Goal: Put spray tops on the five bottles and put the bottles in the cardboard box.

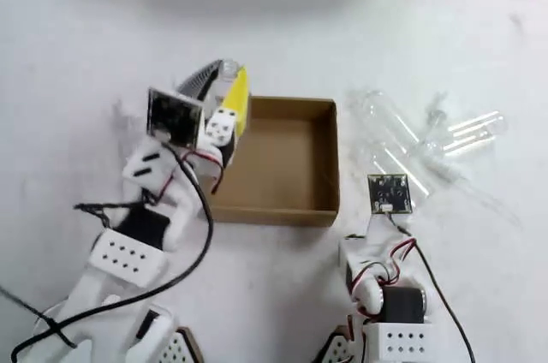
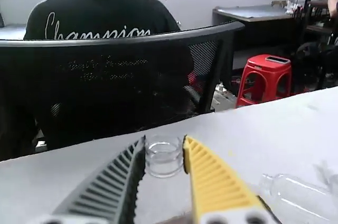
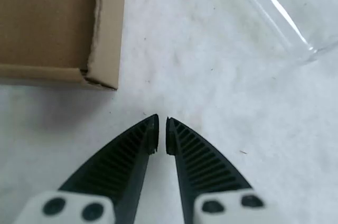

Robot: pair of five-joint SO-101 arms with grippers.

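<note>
My left gripper [image 2: 164,149], with one grey and one yellow finger, is shut on the open neck of a clear bottle [image 2: 163,163]. In the high view the left gripper [image 1: 228,74] holds it at the far left corner of the cardboard box [image 1: 274,209]. Several more clear bottles [image 1: 407,136] lie on the table to the right of the box; one bottle [image 3: 285,7] lies beyond my right gripper [image 3: 161,129]. That gripper is shut on nothing, low over the table just right of the box's near right corner [image 3: 103,73]. The box looks empty.
The white table [image 1: 282,38] stretches far behind the box. Cables trail over the left arm [image 1: 128,243]. Beyond the table's far edge stand a black mesh chair [image 2: 105,76] and a red stool [image 2: 266,78].
</note>
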